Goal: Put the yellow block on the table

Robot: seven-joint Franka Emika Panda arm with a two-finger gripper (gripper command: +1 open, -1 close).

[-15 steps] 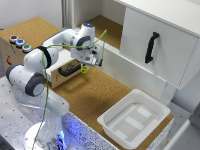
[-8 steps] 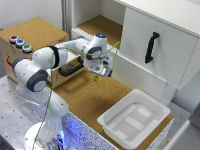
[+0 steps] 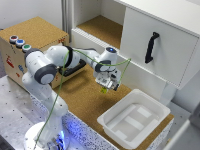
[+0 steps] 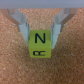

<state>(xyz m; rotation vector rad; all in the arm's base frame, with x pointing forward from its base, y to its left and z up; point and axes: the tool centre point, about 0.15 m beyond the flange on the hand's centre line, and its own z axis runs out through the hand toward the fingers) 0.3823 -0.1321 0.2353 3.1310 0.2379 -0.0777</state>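
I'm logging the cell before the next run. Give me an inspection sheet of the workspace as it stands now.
Surface: cork table, bare beneath the arm.
Job's things: yellow block, lettered N, between the pincer fingers; it is held clear of the cork.
Clutter: white plastic tray at the exterior view's right; wooden box with coloured buttons at its left.
Grippers: pincer pointing down, shut on the block.
Cables: green cable running along the arm.
Surroundings: white cabinet with a black handle behind; open cork-lined compartment.

Both views are evenly lit and soft-focused, with blue glare at the robot base (image 3: 67, 131).
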